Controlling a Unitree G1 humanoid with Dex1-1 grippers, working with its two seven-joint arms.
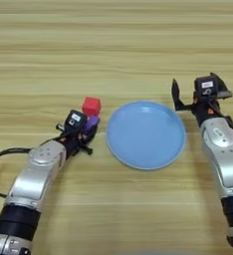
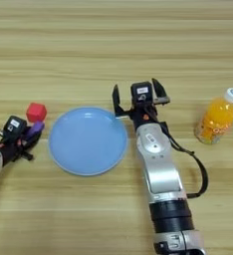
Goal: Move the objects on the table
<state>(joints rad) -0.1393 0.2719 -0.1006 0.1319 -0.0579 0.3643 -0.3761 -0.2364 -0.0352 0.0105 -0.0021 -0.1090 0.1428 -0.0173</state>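
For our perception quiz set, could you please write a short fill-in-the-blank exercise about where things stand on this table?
1. The left tool is shut on the ____ bar.
2. The red cube sits on the table just left of the light-blue ____.
3. The right tool, beside the plate, has its fingers ____.
4. The orange-liquid bottle stands upright with a ____ cap.

Missing words: purple; plate; open; white
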